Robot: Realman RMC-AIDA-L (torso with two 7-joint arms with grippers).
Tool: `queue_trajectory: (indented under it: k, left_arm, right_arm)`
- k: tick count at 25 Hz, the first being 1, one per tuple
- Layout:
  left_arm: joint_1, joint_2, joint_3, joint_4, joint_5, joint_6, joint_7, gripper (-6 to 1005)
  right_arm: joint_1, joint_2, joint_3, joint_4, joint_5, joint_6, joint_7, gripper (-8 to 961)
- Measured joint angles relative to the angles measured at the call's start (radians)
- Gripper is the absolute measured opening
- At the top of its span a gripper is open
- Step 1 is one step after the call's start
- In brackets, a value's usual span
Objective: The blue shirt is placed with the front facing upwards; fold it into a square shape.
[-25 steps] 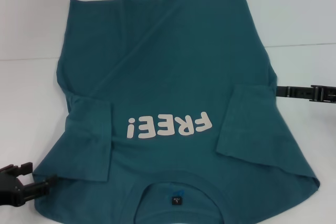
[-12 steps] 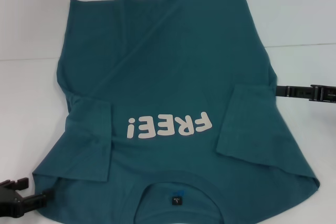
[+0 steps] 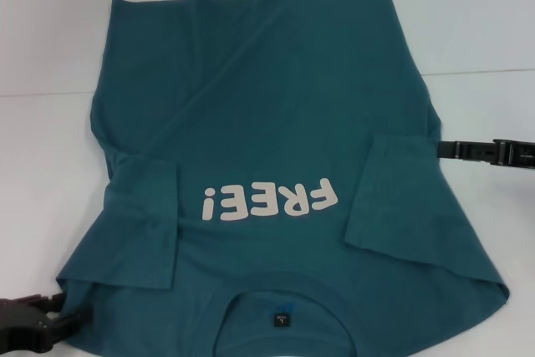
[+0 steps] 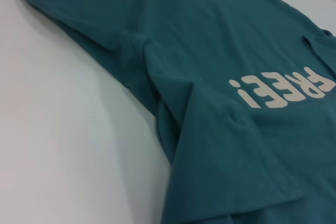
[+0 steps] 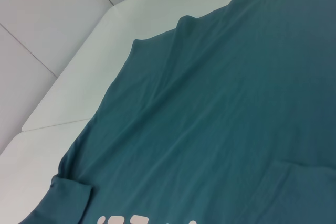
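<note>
1. The blue shirt (image 3: 276, 123) lies front-up on the white desk (image 3: 42, 165), collar nearest the robot and hem at the far edge. The white "FREE!" lettering (image 3: 269, 200) reads upside down from the head view, and the small dark label (image 3: 281, 320) shows inside the neck.

2. Both short sleeves are already folded inward onto the body: the left sleeve (image 3: 146, 223) beside the exclamation mark, the right sleeve (image 3: 393, 194) just past the "F".

3. The left hand (image 3: 52, 321) sits low at the near left corner, right against the shirt's shoulder edge. Its fingers are still well apart, with cloth seeming to meet the gap, but whether it has a grip I cannot tell.

4. The right hand (image 3: 443, 149) reaches in from the right and meets the shirt's side edge by the folded sleeve; I cannot tell whether its fingers are apart or together.

5. Risks, as I judge them:
   - A pinch that catches only the top layer would drag the cloth and leave the lower layer behind.
   - Uneven pulling by the two hands could skew the fold, so the result is not square.
   - Lifting the near corner may undo the left sleeve fold.
   - The diagonal wrinkles across the far half could get trapped inside.
</note>
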Motion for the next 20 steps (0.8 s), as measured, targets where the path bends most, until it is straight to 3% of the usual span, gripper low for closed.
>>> queue_trajectory:
  k: [7, 12, 14, 17, 20]
  left_arm:
    - [-0.006, -0.003, 0.0, 0.005, -0.01, 0.004, -0.016, 403]
    - [-0.008, -0.003, -0.004, 0.023, -0.012, 0.018, -0.052, 244]
    - [-0.008, -0.002, -0.002, 0.035, -0.012, 0.033, -0.067, 167]
    - [-0.011, -0.001, -0.002, 0.043, -0.013, 0.048, -0.074, 53]
    - [-0.019, -0.001, -0.005, 0.056, -0.014, 0.077, -0.089, 23]
  right_arm:
    - [-0.004, 0.003, 0.0, 0.003, 0.001, -0.009, 0.003, 741]
    - [-0.007, -0.008, 0.0, 0.01, 0.002, -0.033, 0.024, 740]
    - [-0.004, -0.021, 0.0, 0.01, -0.003, -0.067, 0.043, 739]
    - [0.006, -0.06, -0.001, 0.007, -0.012, -0.127, 0.099, 740]
    - [0.022, -0.104, -0.002, 0.004, -0.039, -0.192, 0.16, 743]
